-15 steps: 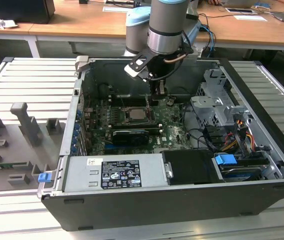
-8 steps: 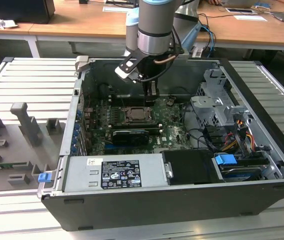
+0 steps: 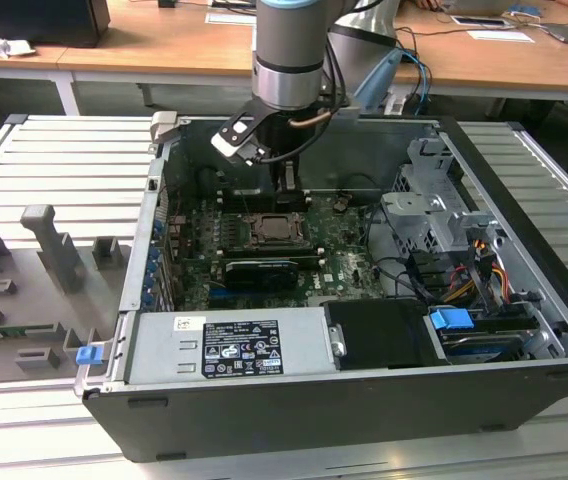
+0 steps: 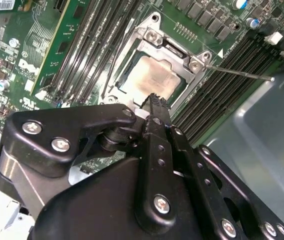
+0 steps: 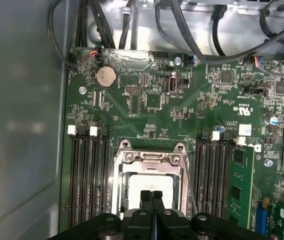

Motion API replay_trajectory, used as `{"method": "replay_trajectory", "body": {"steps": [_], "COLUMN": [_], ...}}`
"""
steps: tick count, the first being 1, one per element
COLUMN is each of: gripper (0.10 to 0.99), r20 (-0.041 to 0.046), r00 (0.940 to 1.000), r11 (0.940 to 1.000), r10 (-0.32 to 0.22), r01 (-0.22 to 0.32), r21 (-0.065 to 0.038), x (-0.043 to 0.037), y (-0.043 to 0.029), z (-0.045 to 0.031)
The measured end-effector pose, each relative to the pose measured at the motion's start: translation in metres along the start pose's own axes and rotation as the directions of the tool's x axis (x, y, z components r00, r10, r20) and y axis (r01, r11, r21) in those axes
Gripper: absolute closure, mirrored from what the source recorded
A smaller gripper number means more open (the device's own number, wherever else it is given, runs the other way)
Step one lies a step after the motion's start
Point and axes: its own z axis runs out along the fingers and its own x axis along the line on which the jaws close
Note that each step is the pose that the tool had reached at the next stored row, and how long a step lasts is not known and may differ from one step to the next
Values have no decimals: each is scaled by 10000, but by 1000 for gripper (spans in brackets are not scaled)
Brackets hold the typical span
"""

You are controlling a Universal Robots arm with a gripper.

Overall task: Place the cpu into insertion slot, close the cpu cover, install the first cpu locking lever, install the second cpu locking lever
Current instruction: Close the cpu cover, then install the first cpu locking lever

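gripper (image 5: 151, 196): I am hovering it just above the insertion slot (image 3: 269, 230), fingers pressed together and gripping nothing.
cpu (image 5: 149, 182): it is lying flat in the insertion slot.
cpu cover (image 5: 150, 157): it is lying down over the cpu, framing it.
locking lever (image 4: 239, 71): one thin rod is jutting out across the memory slots (image 4: 242, 52).
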Motion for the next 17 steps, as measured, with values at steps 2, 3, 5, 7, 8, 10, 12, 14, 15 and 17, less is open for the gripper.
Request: {"method": "replay_trajectory", "body": {"steps": [2, 3, 5, 7, 8, 10, 12, 14, 15, 17], "gripper": [980, 980, 980, 980, 980, 980, 980, 980, 980, 980], "r20": [1, 1, 1, 1, 1, 1, 5, 5, 6, 7], "r00": [10000, 10000, 10000, 10000, 10000, 10000, 10000, 10000, 10000, 10000], "r11": [10000, 10000, 10000, 10000, 10000, 10000, 10000, 10000, 10000, 10000], "r10": [-1, -1, 0, -1, -1, 0, -1, 0, 0, 0], "r01": [1, 1, 0, 1, 1, 0, 1, 0, 0, 0], "r21": [1, 1, 1, 2, 1, 1, 1, 1, 2, 1], "x": [0, 0, 0, 1, 0, 0, 0, -1, -1, -2], "y": [-6, -8, -18, -20, -20, -19, -18, -17, -17, -14], "z": [0, -1, -1, -1, -3, -51, -99, -139, -171, -298]}}
